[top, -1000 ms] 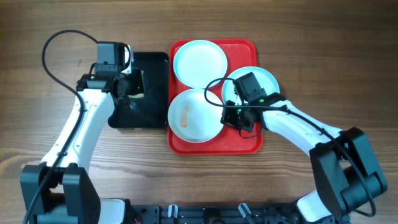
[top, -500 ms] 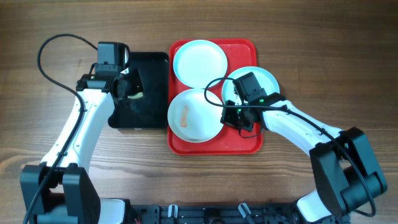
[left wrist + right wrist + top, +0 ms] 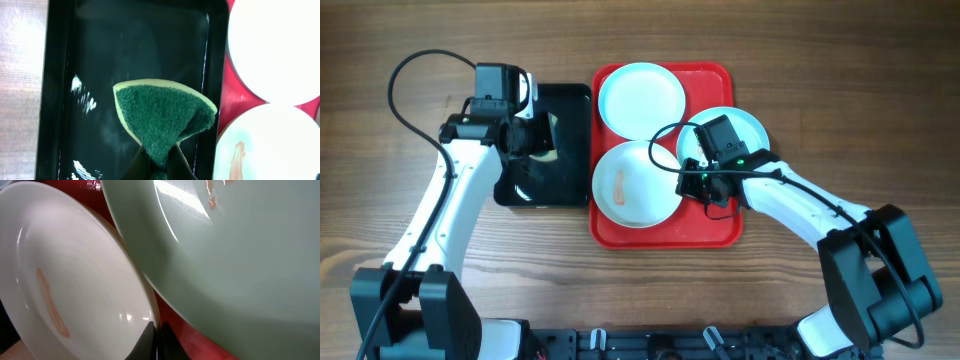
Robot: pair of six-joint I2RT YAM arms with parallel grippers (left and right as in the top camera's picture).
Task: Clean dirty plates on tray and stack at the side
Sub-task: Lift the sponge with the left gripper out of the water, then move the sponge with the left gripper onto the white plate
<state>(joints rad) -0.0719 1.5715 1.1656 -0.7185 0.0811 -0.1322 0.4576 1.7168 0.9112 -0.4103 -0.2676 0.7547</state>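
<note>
The red tray (image 3: 665,232) holds three plates. A clean white plate (image 3: 641,98) lies at its back. A white plate with an orange smear (image 3: 632,185) lies at the front; it also shows in the right wrist view (image 3: 65,290) and the left wrist view (image 3: 272,145). A light aqua plate (image 3: 752,128) rests on the tray's right rim, with orange specks in the right wrist view (image 3: 240,250). My right gripper (image 3: 156,336) is shut on the smeared plate's right rim. My left gripper (image 3: 160,162) is shut on a green and yellow sponge (image 3: 162,117) over the black tray (image 3: 65,75).
The smaller black tray (image 3: 535,190) stands directly left of the red tray, with wet streaks in it (image 3: 82,95). Bare wooden table (image 3: 840,60) lies all around. The right arm's cable (image 3: 665,140) loops over the plates.
The smeared plate has shifted slightly right under my right gripper. My left gripper with the sponge has moved a little to the right over the black tray.
</note>
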